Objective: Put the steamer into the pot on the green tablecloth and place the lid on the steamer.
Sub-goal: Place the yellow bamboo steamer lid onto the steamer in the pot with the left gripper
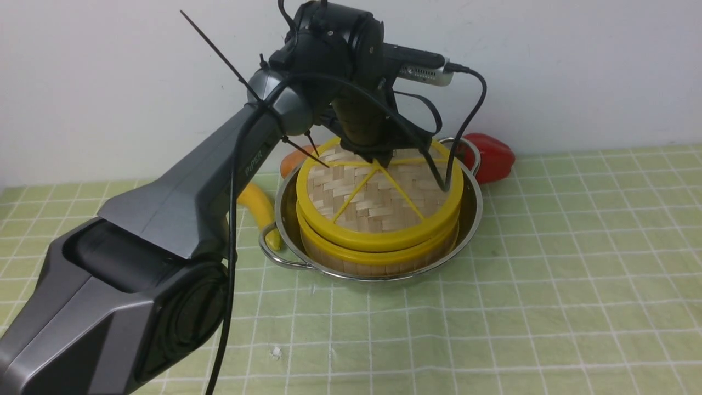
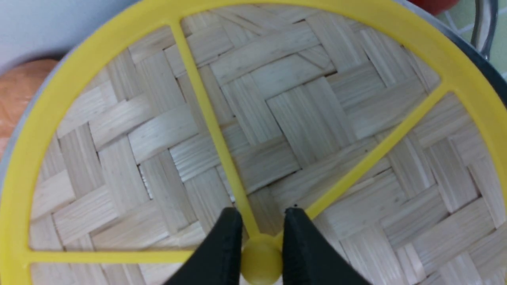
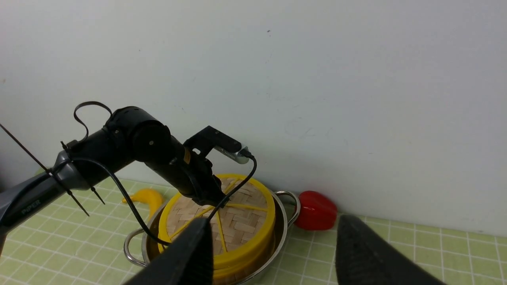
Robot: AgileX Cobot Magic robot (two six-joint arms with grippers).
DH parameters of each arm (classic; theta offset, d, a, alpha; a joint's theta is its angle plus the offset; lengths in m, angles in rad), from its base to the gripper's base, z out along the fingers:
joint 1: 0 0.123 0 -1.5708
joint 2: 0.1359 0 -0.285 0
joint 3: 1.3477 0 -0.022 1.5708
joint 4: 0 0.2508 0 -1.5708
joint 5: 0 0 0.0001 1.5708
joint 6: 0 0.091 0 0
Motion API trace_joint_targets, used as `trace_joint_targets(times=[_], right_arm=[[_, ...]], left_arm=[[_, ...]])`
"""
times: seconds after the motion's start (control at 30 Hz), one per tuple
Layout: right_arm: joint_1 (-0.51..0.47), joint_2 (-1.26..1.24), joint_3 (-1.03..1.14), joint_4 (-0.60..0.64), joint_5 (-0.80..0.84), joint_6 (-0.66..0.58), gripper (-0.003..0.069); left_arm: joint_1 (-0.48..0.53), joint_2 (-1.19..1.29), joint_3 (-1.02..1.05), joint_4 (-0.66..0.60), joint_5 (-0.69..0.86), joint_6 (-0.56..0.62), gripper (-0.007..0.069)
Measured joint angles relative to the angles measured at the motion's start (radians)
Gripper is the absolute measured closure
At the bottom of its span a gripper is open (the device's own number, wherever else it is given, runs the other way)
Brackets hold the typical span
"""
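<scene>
A banana (image 1: 258,203) lies leftmost. Beside it, near the desk's far edge, the pot (image 1: 476,211) is set on the green tablecloth (image 1: 576,247). The steamer (image 1: 378,264) is seated inside and the lid (image 1: 378,211) is laid on top. The lid's hub is clasped by the left gripper (image 2: 262,221). The right gripper (image 3: 275,221) is held partly open, empty.

Soft, even light fills every view, leaving only faint shadows on the green tablecloth (image 1: 548,247) beside the pot (image 1: 469,208), whose steel shows dull reflections. The lid (image 2: 297,103) shows a sharp weave in the left wrist view. The fingers of the right gripper (image 3: 273,225) are dark and blurred near the lens.
</scene>
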Motion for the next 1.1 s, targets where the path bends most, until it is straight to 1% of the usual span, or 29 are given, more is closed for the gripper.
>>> trace_joint_targets(times=[0.47, 0.7, 0.9, 1.1], right_arm=[[0.000, 0.000, 0.000, -0.003, 0.000, 0.000, 0.0240], [0.000, 0.000, 0.000, -0.004, 0.000, 0.000, 0.0240], [0.000, 0.000, 0.000, -0.004, 0.000, 0.000, 0.0240], [0.000, 0.001, 0.000, -0.006, 0.000, 0.000, 0.0240]], left_arm=[[0.000, -0.002, 0.000, -0.005, 0.000, -0.003, 0.0501], [0.000, -0.067, 0.001, -0.008, 0.001, -0.004, 0.0501], [0.000, -0.132, 0.070, -0.009, 0.001, -0.004, 0.0501], [0.000, -0.134, 0.089, -0.009, 0.001, -0.004, 0.0501]])
